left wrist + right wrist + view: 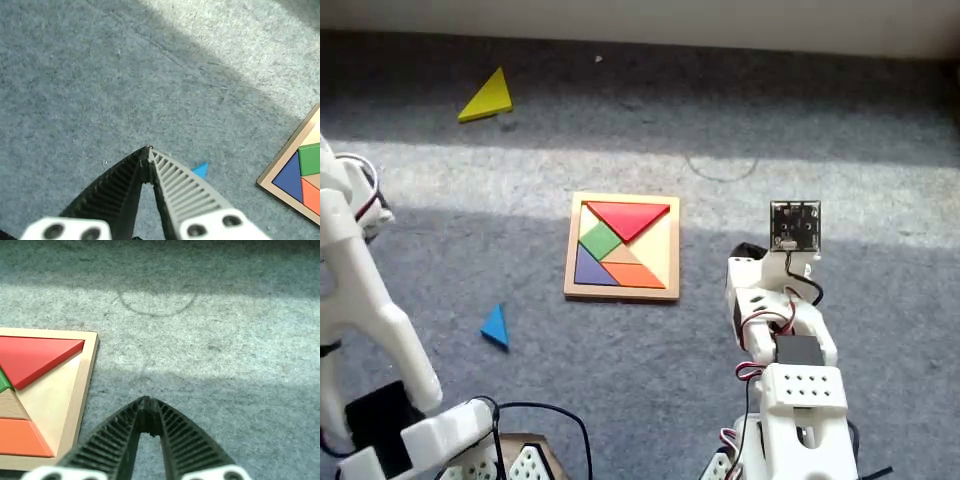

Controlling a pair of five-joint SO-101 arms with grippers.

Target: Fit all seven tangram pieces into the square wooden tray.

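Left gripper [148, 150] and right gripper [146, 401] are closed and empty. The blue triangle [495, 327] lies lower left, the yellow triangle [487, 98] upper left, the tray [621, 293] mid-frame. Both triangles look thin, light and hard; pinch across the edges.

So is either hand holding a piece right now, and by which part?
No, nothing is held. The left hand is shut empty near the blue triangle, the right hand shut empty beside the tray.

Grey carpeted worktop [840, 110] before me, crossed by a pale band of sunlight [570, 165]; a faint ring mark [157, 304] lies on the carpet.
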